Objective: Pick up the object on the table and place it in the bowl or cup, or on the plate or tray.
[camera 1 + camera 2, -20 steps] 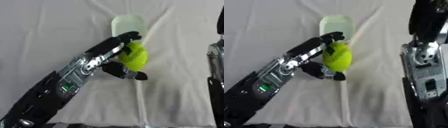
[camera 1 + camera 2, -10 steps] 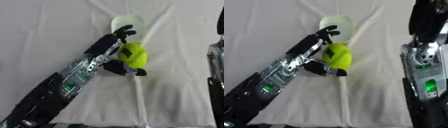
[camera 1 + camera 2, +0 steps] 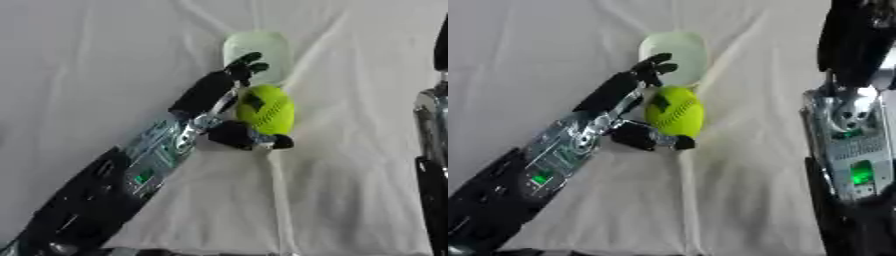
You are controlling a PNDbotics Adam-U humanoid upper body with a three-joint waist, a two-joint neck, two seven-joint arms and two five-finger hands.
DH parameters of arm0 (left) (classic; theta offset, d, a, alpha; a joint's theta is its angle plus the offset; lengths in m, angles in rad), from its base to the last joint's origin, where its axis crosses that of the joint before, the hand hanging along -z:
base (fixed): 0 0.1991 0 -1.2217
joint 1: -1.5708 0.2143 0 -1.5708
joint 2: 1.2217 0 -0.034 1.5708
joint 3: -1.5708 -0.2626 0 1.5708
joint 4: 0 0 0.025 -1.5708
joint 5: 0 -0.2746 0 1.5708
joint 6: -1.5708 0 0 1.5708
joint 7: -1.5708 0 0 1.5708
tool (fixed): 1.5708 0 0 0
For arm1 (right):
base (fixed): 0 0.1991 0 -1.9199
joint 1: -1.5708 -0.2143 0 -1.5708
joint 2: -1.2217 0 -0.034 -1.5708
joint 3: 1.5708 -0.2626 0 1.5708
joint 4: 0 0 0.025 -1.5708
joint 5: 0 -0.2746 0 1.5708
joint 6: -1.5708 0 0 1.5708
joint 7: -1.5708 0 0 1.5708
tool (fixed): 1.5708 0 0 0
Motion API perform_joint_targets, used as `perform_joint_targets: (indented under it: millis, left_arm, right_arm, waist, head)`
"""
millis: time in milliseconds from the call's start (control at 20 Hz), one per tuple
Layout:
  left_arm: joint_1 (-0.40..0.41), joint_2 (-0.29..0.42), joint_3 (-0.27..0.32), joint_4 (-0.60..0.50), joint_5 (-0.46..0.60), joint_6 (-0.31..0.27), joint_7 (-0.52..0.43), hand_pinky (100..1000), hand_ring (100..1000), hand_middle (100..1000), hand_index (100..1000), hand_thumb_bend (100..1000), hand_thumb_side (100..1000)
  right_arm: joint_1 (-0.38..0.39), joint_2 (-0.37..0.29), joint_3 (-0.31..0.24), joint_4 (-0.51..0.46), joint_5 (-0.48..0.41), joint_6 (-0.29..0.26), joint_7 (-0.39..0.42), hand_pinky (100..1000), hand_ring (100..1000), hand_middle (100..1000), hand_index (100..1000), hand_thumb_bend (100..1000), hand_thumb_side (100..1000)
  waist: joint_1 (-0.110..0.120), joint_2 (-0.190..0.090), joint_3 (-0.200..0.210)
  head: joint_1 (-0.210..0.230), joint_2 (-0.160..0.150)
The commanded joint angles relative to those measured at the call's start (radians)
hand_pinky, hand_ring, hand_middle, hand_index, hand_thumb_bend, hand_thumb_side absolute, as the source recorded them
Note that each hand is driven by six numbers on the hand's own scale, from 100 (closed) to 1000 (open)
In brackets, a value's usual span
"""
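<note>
Because the yellow-green ball [image 3: 675,112] sits only between my fingers [image 3: 651,66] on its far left and my thumb [image 3: 654,140] under its near side, with its right flank bare, I judge it could roll out to the right across the white cloth [image 3: 737,190] if I tilt or hurry. My left hand [image 3: 223,107] is curled round it, pinching it just near the pale green cup [image 3: 675,55], which lies touching or almost touching the ball's far edge. Clipping that rim could knock the cup away; my right hand is only partly visible, above its wrist [image 3: 850,145] at the right.
</note>
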Motion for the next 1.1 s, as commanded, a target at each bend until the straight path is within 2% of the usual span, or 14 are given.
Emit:
perform_joint_targets:
  millis: [50, 600, 1100]
  left_arm:
    - [-0.01, 0.003, 0.001, -0.019, 0.003, 0.001, -0.017, 750, 773, 1000, 990, 795, 818]
    - [-0.021, -0.025, -0.002, -0.013, 0.029, 0.007, -0.028, 795, 793, 1000, 1000, 809, 829]
    - [-0.041, -0.052, -0.008, 0.021, 0.013, 0.004, -0.073, 812, 805, 1000, 1000, 803, 836]
  right_arm:
    - [-0.015, -0.003, -0.003, -0.024, -0.006, 0.001, -0.001, 531, 830, 818, 876, 100, 896]
    - [-0.016, -0.004, -0.004, -0.026, -0.009, 0.0, -0.001, 530, 830, 818, 876, 100, 894]
    - [-0.014, -0.001, -0.009, -0.028, -0.013, 0.002, -0.005, 529, 830, 818, 875, 100, 887]
  waist:
    - [0.001, -0.014, 0.003]
    - [0.008, -0.012, -0.005]
    - [0.017, -0.009, -0.031]
  head:
    - [0.01, -0.006]
    - [0.008, -0.007]
    - [0.01, -0.01]
